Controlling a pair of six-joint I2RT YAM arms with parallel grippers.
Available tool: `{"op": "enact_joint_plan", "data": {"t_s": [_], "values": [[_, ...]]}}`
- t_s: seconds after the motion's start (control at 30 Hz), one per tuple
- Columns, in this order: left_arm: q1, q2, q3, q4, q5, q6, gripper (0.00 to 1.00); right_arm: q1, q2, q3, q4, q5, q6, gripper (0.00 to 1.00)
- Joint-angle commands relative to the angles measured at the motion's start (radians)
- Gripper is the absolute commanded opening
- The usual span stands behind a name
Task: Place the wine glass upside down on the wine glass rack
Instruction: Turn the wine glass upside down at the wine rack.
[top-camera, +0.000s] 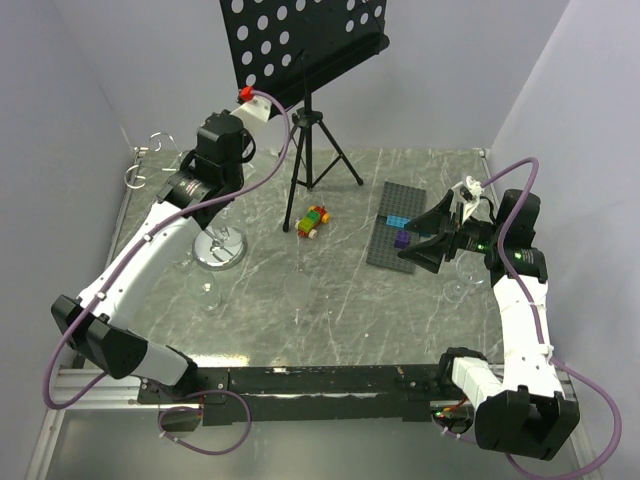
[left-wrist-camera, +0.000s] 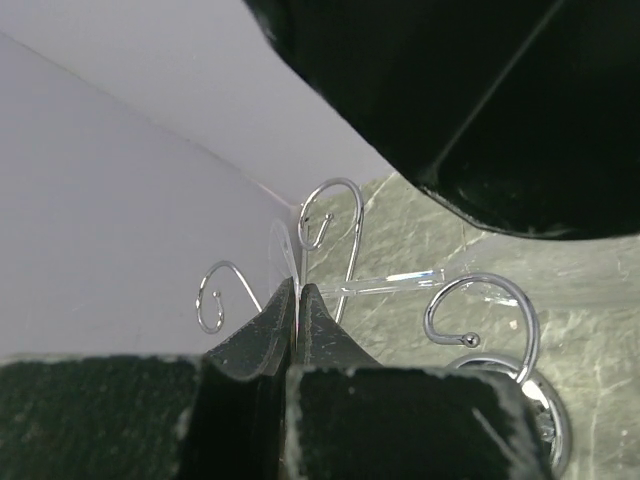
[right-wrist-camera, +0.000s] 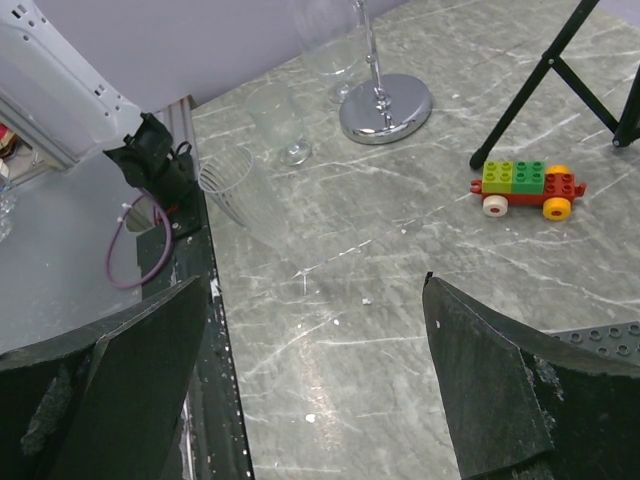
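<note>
Left gripper (left-wrist-camera: 298, 296) jaws together, apparently pinching the wine glass (left-wrist-camera: 390, 281) by its thin foot. Risk: the edge grip is slight, so the glass could slip, or its stem could knock a hook and miss the wine glass rack (right-wrist-camera: 385, 105). Stem runs out from the fingertips, between the rack hooks. Right gripper (right-wrist-camera: 310, 340) spread wide, empty, well apart from the rack.

My left fingers (left-wrist-camera: 255, 340) are matt black plastic, grainy, scuffed pale at the edges. The wine glass (left-wrist-camera: 400, 278) is clear, glossy glass. The rack (left-wrist-camera: 345, 215) is bright chrome wire, its round base mirror-polished. The desk (top-camera: 330, 300) is smooth grey stone-look, veined white, with a soft sheen. The toy car (right-wrist-camera: 527, 188) is shiny coloured plastic.
</note>
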Motion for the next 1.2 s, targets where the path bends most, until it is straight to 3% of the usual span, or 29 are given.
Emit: {"op": "enact_joint_plan", "data": {"t_s": [0.0,0.33,0.77,1.17], "values": [[0.008,-0.051,-0.002,0.06,-0.02,0.042,0.01,-0.007,-0.008,-0.001,0.062,-0.217,-0.006,0.95],[0.009,-0.121,-0.008,-0.047,0.09,0.034,0.01,-0.007,-0.005,-0.011,0.099,-0.22,0.026,0.95],[0.008,-0.1,0.012,-0.09,0.107,0.042,0.01,-0.009,-0.009,-0.021,0.125,-0.223,0.05,0.95],[0.006,-0.083,0.072,-0.14,0.31,0.01,0.01,-0.007,-0.011,-0.021,0.129,-0.223,0.055,0.95]]}}
